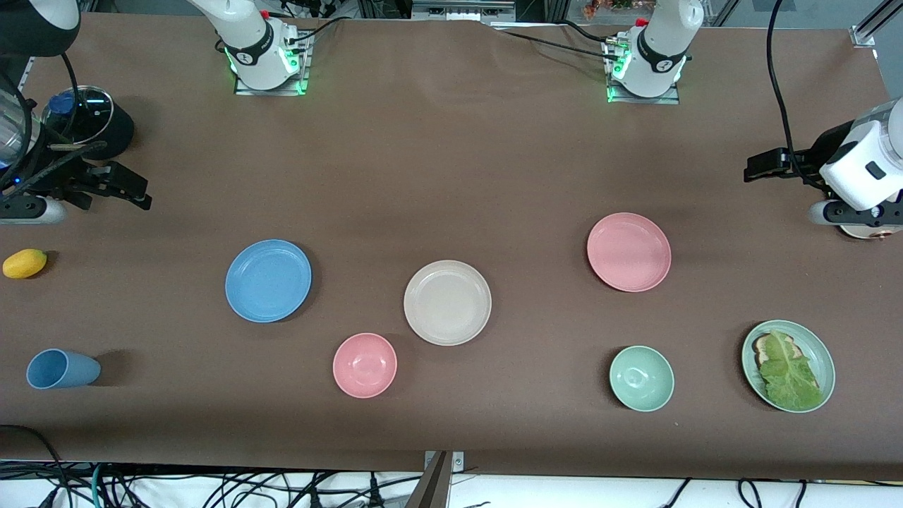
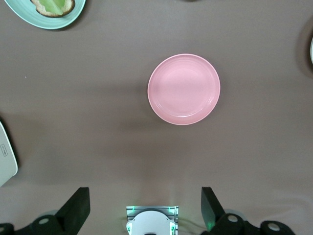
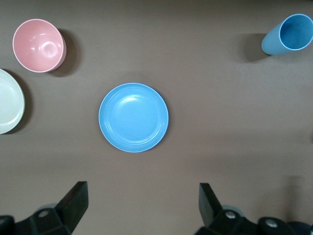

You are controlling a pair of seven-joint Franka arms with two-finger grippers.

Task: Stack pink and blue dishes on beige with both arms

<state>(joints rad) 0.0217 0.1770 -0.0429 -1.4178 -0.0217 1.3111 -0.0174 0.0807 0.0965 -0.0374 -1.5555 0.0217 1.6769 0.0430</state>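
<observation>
The beige plate lies mid-table. The blue plate rests toward the right arm's end, the pink plate toward the left arm's end; all three lie flat, apart, with nothing on them. My right gripper hangs open over bare cloth at its end of the table. Its wrist view shows the blue plate past the spread gripper. My left gripper hangs open over cloth at the other end, with the pink plate seen past the gripper. Neither holds anything.
A pink bowl and a pale green bowl sit nearer the front camera than the plates. A green plate carries bread and lettuce. A blue cup stands upright, a yellow fruit beside it. A lidded black pot stands by the right gripper.
</observation>
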